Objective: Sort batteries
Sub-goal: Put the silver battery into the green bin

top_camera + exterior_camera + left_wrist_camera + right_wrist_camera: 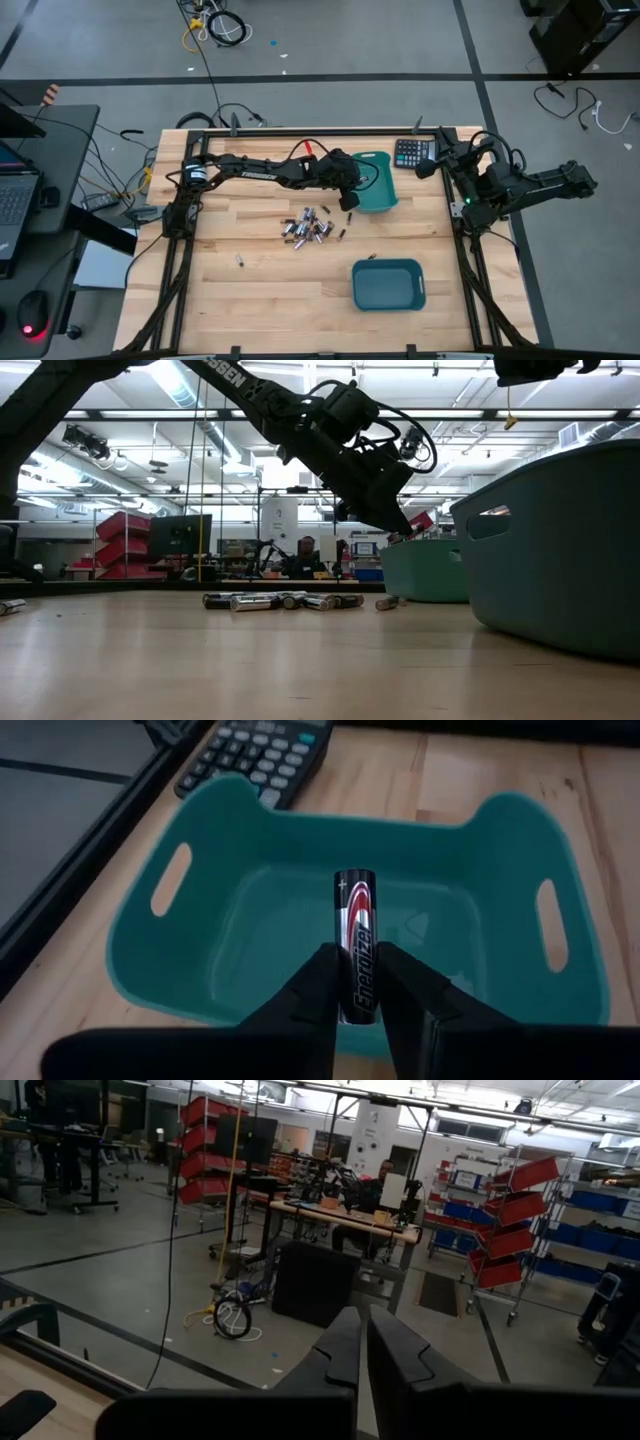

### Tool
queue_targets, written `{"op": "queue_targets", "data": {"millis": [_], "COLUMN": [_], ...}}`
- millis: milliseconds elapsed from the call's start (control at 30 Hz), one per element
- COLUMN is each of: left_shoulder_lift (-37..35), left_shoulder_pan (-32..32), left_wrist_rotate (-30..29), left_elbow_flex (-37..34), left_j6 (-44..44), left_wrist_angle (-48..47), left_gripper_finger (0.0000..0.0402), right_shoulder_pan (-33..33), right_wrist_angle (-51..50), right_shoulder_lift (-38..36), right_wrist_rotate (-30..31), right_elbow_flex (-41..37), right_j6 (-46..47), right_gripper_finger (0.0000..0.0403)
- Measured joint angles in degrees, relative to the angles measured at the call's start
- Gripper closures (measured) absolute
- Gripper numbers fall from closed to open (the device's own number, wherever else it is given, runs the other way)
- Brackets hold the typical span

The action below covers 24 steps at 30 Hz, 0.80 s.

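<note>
Left pincer (356,982) grips a battery (355,935) above the teal bin (200,970).

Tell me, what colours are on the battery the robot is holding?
The battery in the left gripper is black with red and silver; the left wrist view shows it best.

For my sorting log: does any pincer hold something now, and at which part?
The left pincer grips a black battery by its lower half, above the teal bin. The right pincer is shut, holding nothing.

The lower end of the held battery (355,955) is visible between the left gripper's fingers (318,982). The calculator (252,757) is cut off by the picture's edge.
</note>
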Motion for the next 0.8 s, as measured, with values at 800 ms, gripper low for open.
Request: {"op": "queue_targets", "data": {"millis": [800], "left_shoulder_lift": [-1.5], "left_shoulder_pan": [-0.4], "left_wrist_rotate": [0.0], "left_elbow_flex": [0.0], "left_j6": [1.1], "left_wrist_angle": [1.3], "left_gripper_finger": [0.0291], "right_shoulder_pan": [0.0], "right_wrist_angle": [0.0], "right_shoulder_lift": [0.0], "right_wrist_rotate": [0.0], "right_elbow_flex": [0.0], "right_j6": [0.0], "right_gripper_finger": [0.0393]}}
